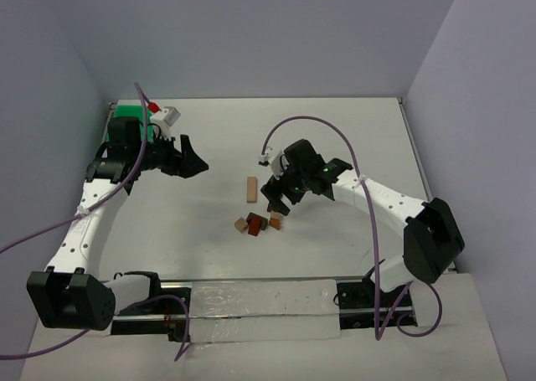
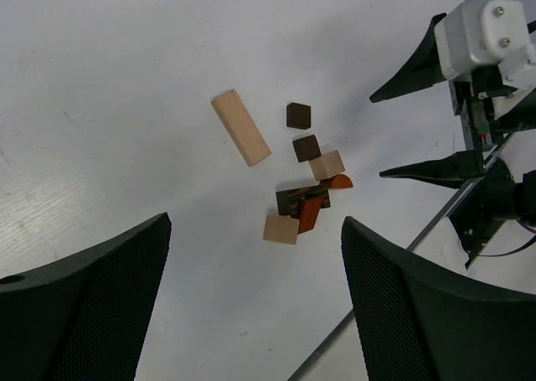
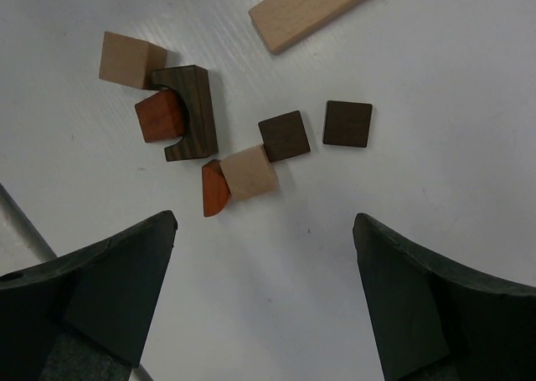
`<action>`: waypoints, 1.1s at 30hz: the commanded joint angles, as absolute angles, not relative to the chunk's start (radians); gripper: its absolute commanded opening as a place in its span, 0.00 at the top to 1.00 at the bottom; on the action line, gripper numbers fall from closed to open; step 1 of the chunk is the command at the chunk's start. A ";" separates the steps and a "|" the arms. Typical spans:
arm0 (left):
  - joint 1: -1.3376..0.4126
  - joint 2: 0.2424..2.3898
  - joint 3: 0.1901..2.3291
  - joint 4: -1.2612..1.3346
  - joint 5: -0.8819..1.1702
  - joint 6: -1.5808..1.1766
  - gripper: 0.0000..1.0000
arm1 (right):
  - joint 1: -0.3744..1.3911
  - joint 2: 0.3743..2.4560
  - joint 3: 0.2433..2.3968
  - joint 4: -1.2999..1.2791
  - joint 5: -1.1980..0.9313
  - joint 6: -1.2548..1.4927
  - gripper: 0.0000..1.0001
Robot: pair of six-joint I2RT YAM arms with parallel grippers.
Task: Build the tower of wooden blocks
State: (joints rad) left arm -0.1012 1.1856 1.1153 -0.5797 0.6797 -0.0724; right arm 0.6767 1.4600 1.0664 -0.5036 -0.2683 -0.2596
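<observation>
We find the wood blocks (image 1: 255,222) lying loose near the middle of the table (image 1: 335,138), not stacked. The long tan block (image 3: 318,8) lies flat, apart from the cluster. In the cluster, a dark arched block (image 3: 191,113) has a reddish-brown piece (image 3: 161,117) in its hollow and a tan cube (image 3: 127,60) at its corner. A second tan cube (image 3: 249,172) touches a reddish wedge (image 3: 214,188) and a dark square block (image 3: 285,136). Another dark square block (image 3: 347,123) lies just beside that one. The right gripper (image 1: 281,198) hangs over the cluster, fingers (image 3: 444,297) spread wide and holding nothing. The left gripper (image 1: 194,153) is well apart to the left, fingers (image 2: 84,306) likewise spread and empty.
</observation>
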 commanded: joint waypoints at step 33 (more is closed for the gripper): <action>0.118 1.250 1.100 -0.474 0.845 -0.176 0.14 | 1.006 1.935 1.452 -0.555 -0.146 -0.071 0.33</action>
State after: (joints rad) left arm 0.1090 1.2560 1.0710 -0.5239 0.8068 -0.1723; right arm 1.0016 1.9036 1.4031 -0.5569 -0.1718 -0.0877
